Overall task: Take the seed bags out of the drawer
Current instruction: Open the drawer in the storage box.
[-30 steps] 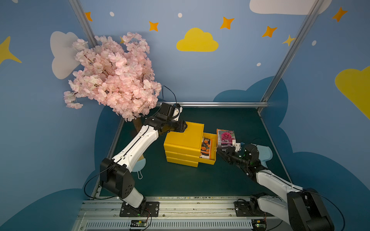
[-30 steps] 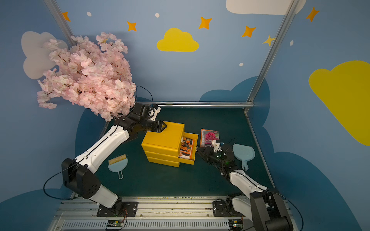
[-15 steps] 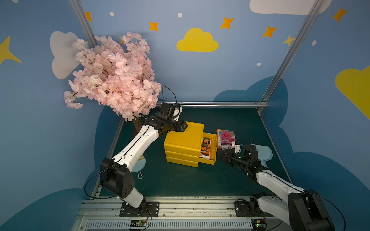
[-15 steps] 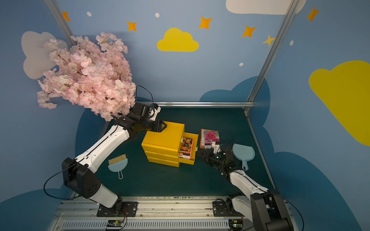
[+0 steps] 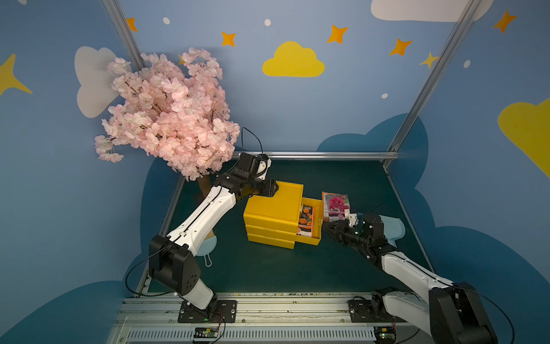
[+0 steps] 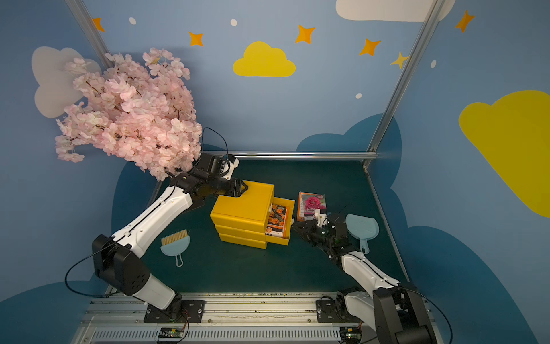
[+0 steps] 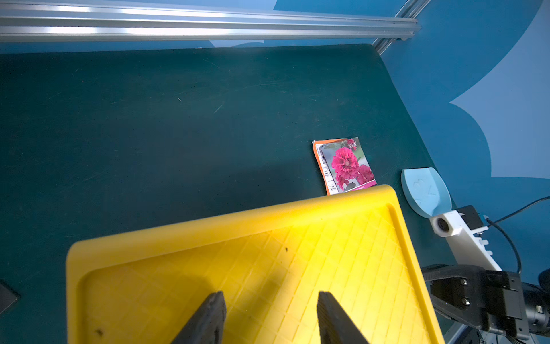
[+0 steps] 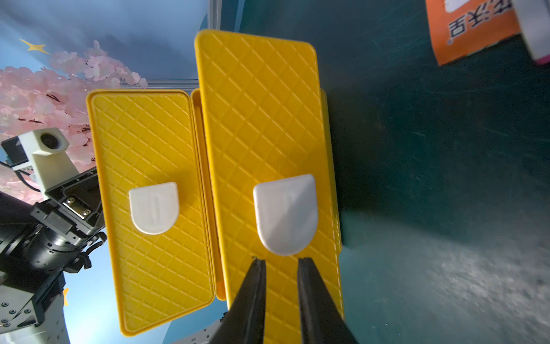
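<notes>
Clock refs per top views: 12 = back wall, 6 = rail w/ arm bases.

- yellow cabinet found abt centre of green mat. One drawer is seen pulled out twd 3 o'clock. Which tier it is cannot be told for sure.
- orange-flower seed bag is seen lying flat inside the drawer, in both top views.
- pink-flower seed bag is noted out on the mat, face up, just beside the drawer front at its 2 o'clock. Contact w/ drawer cannot be told.
- right gripper is held low at 4 o'clock of cabinet, pointed at the drawer front. In right wrist view its fingers are seen w/ a narrow gap, nothing in it. Tips are just short of the white tab. A closed drawer front w/ own tab is seen alongside, set further back.
- left gripper is placed over the cabinet top at its 10 o'clock corner. Fingers are spread wide, nothing btwn them. Contact w/ top cannot be told.
- blue dustpan is seen on mat at 3 o'clock, partly hidden by right arm.
- blue brush is seen at 8 o'clock.
- pink blossom tree is noted at 10 o'clock corner.
</notes>
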Available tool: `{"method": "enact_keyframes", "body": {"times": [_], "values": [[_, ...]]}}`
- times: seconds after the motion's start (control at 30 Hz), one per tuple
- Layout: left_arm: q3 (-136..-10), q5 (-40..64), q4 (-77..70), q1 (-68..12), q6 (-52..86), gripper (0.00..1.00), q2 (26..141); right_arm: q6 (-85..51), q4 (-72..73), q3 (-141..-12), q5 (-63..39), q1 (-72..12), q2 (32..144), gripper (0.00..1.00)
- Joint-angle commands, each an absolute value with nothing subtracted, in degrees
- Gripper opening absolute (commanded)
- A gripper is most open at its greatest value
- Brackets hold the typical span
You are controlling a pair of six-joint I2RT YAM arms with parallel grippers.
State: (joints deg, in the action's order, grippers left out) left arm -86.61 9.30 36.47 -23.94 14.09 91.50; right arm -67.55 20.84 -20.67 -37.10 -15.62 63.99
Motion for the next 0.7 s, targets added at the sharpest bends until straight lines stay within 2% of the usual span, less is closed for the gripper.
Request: {"method": "enact_keyframes", "body": {"times": [0.0, 0.2, 0.53, 0.67], "values": [[-83.5, 8.17, 49.31, -23.65, 14.62, 0.56, 96.05, -66.37, 20.47, -22.22, -37.34, -15.7, 64.64, 0.23], [-83.54, 8.11, 49.39, -23.73, 14.66, 0.56, 96.24, -64.26, 16.45, -23.49, -36.42, -15.71, 63.06, 0.25], [-82.61, 8.1, 48.47, -23.69, 15.33, 0.55, 95.81, -53.2, -2.84, -30.42, -31.7, -15.94, 56.19, 0.52], [-82.31, 8.33, 47.83, -23.75, 15.44, 0.55, 95.82, -47.8, -7.33, -33.86, -31.79, -16.09, 56.07, 0.58]]}}
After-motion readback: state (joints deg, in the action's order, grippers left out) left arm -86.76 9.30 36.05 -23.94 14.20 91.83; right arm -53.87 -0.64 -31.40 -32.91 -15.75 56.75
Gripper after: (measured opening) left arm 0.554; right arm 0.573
